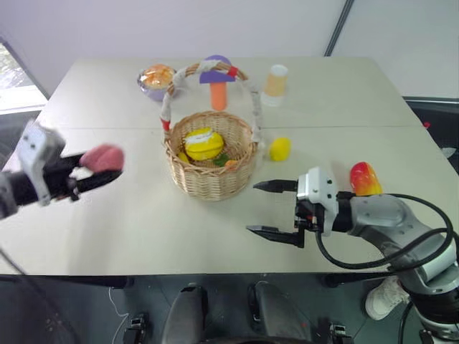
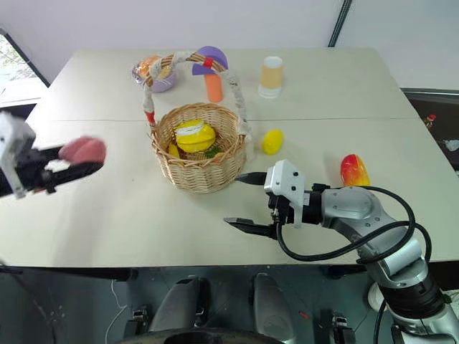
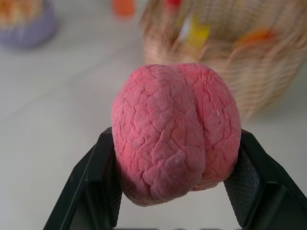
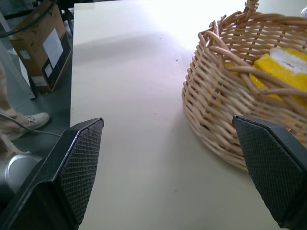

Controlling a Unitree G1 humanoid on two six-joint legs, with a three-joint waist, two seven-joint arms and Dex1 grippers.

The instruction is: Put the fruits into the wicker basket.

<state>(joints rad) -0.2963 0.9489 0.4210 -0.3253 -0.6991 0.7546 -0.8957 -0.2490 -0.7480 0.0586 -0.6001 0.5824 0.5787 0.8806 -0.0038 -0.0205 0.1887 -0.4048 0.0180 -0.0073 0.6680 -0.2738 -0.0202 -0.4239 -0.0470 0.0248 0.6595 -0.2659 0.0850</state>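
The pink peach [image 1: 102, 157] hangs above the table's left side, and my left gripper [image 1: 113, 169] is shut on it. In the left wrist view the peach [image 3: 177, 134] sits squeezed between the two black pads [image 3: 106, 182]. To its right stands the wicker basket [image 1: 211, 183] with its wrapped handle [image 1: 168, 100]. A yellow lemon [image 1: 280, 148] lies on the table just right of the basket. The red-and-yellow mango [image 1: 365, 178] lies farther right, behind my right arm. My right gripper [image 1: 254, 208] is open near the front edge, pointing toward the basket [image 4: 225, 129] with nothing between its fingers.
A yellow-and-white toy [image 1: 203, 142] lies inside the basket. Behind the basket stand a purple bowl with orange filling [image 1: 158, 77], a purple-capped orange mushroom toy [image 1: 217, 82] and an orange cup [image 1: 275, 84]. A cardboard box [image 4: 41, 45] sits on the floor beyond the table's edge.
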